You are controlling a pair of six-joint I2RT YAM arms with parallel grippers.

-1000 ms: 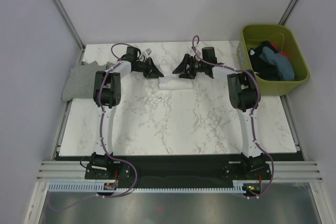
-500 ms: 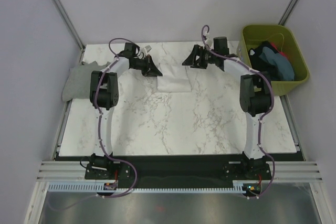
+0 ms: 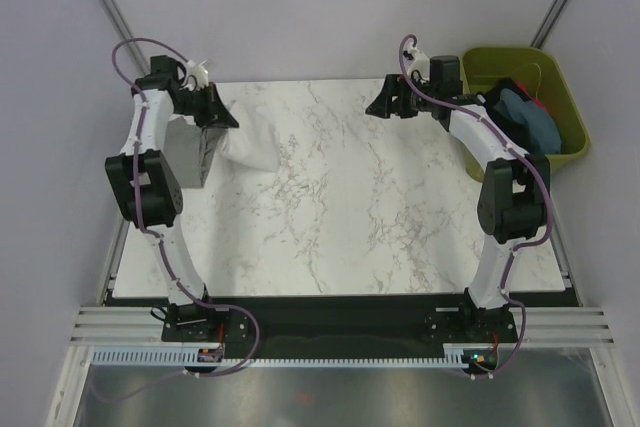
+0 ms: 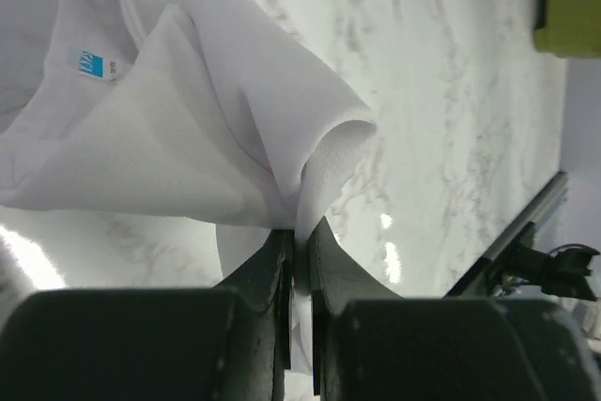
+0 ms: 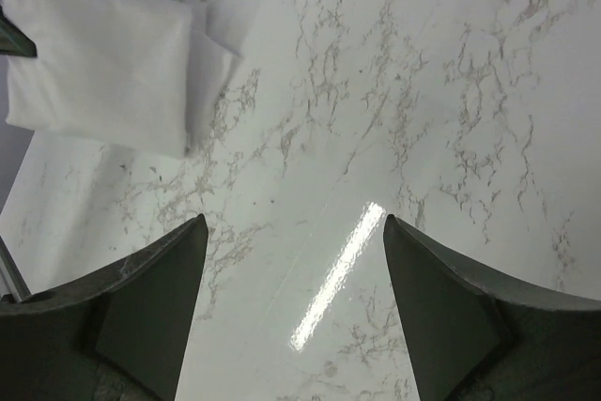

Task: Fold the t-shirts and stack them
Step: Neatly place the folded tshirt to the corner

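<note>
L gripper (image 4: 299,237): jaws together, clamped on a thin fold of the white t-shirt (image 4: 235,129). The cloth bunches and fans out from the pinch, w/ the rest draped toward the table (image 3: 350,207) at far left. The grey t-shirt (image 3: 188,152) lies just left of it at the table's left edge, touching or slightly overlapped; can't tell which.

R gripper (image 5: 293,232): fingers wide apart, nothing btwn them, hovering over bare marble far right, near the olive bin (image 3: 560,157). More t-shirts (image 3: 525,122), blue-teal and dark, are heaped in the bin.

Step, prob.: placing the folded white one on or next to the grey to build the stack. Next needs L to lower it flat, line up the edges, then let go w/o dragging the fold open. R looks free to fetch from the bin.

Writing: small blue neck tag (image 4: 89,63) w/ white marks, too small to read. No other labels seen.
</note>
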